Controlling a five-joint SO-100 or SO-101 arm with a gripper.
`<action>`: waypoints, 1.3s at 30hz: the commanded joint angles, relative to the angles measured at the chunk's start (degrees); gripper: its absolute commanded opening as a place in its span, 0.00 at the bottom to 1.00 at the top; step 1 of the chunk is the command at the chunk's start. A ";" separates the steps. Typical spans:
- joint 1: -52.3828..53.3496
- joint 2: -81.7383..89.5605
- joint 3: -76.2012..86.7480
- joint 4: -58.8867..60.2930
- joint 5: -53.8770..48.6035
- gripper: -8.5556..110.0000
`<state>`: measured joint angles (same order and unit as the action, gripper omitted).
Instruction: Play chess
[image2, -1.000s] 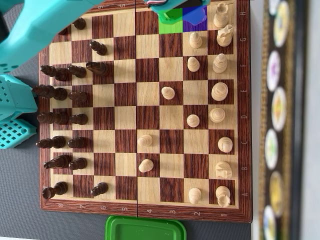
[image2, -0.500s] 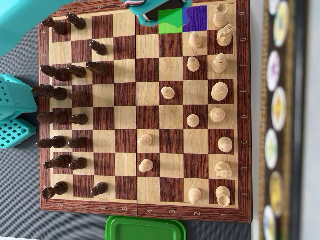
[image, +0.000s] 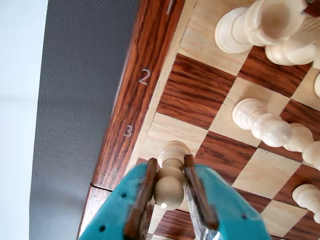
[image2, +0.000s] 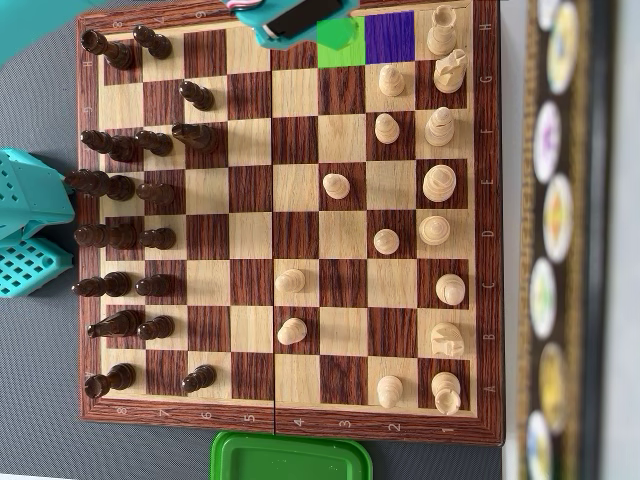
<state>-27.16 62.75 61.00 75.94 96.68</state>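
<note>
Reading the overhead view from its left edge, the dark pieces (image2: 120, 235) crowd the two nearest ranks on the chessboard (image2: 290, 425), several already advanced, so this is judged a game well under way rather than an opening position. At the top centre the teal arm covers the square beside the green-marked square (image2: 340, 42) and the purple-marked square (image2: 389, 38), which appear to flag one move's start and end. Further right, the light pieces (image2: 438, 183) stand scattered across their half. In the wrist view the gripper (image: 169, 189) is clenched on a light pawn (image: 169, 175), its brown-lined jaws pressing the pawn's neck from both sides; its base sits at or just over a pale square near the rim numerals. Whether it touches the board cannot be told. What looks left is setting the pawn on its target square and letting go. The board is glossy, strongly grained wood veneer; the pieces are smooth turned wood with round heads; the mat (image: 75, 125) is a fine grey weave.
</note>
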 joint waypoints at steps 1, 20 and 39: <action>0.00 3.25 -0.26 -0.62 0.53 0.10; 0.62 -2.02 0.26 -2.46 -0.18 0.10; 0.70 -2.02 2.81 -3.08 -0.09 0.10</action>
<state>-26.98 60.29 63.98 73.39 96.68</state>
